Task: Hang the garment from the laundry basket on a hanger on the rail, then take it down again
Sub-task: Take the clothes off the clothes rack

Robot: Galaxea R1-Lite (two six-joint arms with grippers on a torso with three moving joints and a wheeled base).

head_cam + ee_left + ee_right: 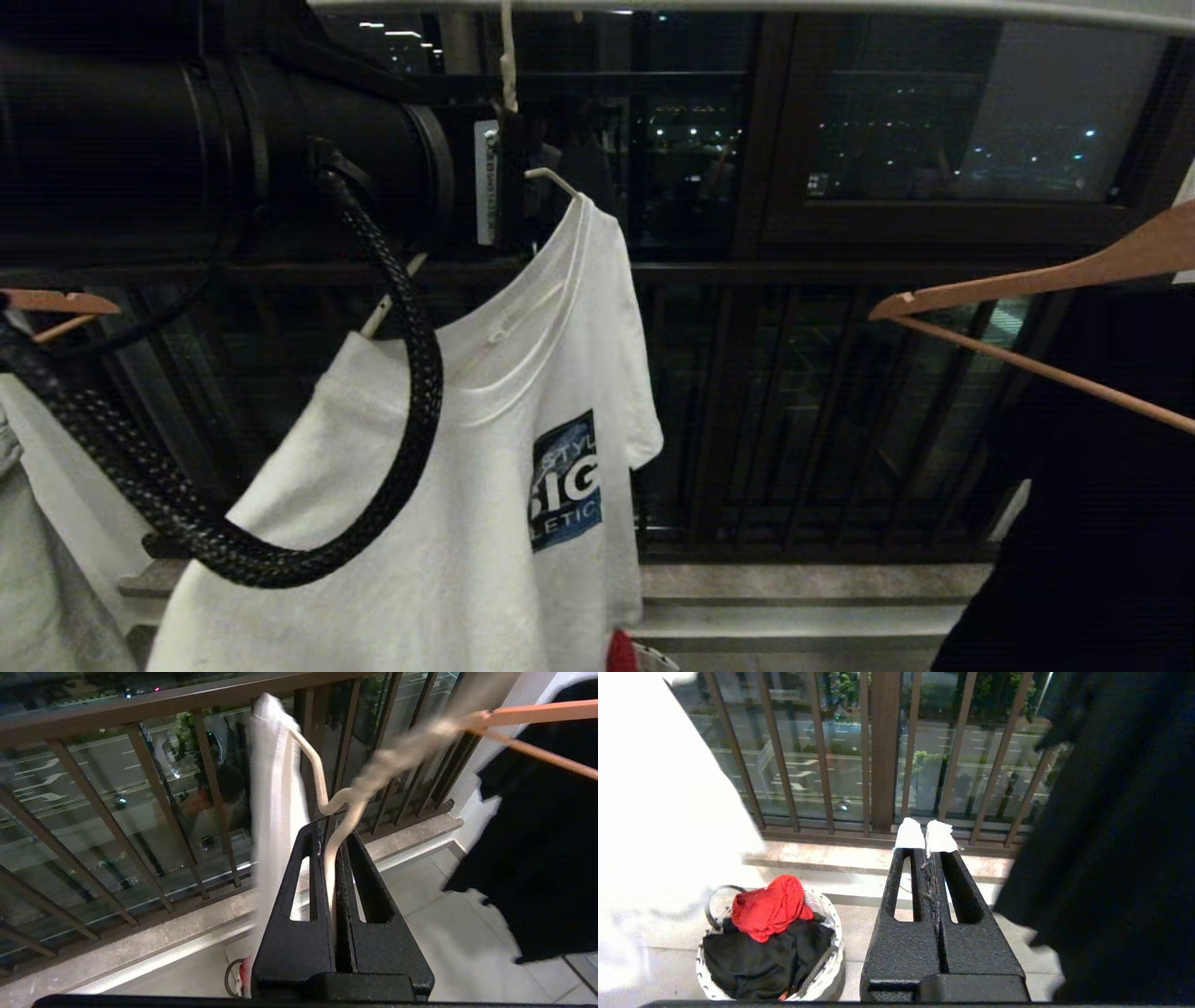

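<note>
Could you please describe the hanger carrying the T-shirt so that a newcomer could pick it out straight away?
Look up at the pale rail running across the top of the head view, in front of the dark balcony railing. Beneath it hangs the white T-shirt with a blue chest logo, tilted on the hanger, which the left gripper is shut on. It is thin white wire, whereas the brown wooden hangers on either side are thicker.

One white T-shirt [485,485] hangs on one white wire hanger [553,177]. Two brown wooden hangers show, one at the right [1027,280] and one at the left [56,303]. One laundry basket [829,970] holds one red cloth [768,905] and one black garment [756,961].
</note>
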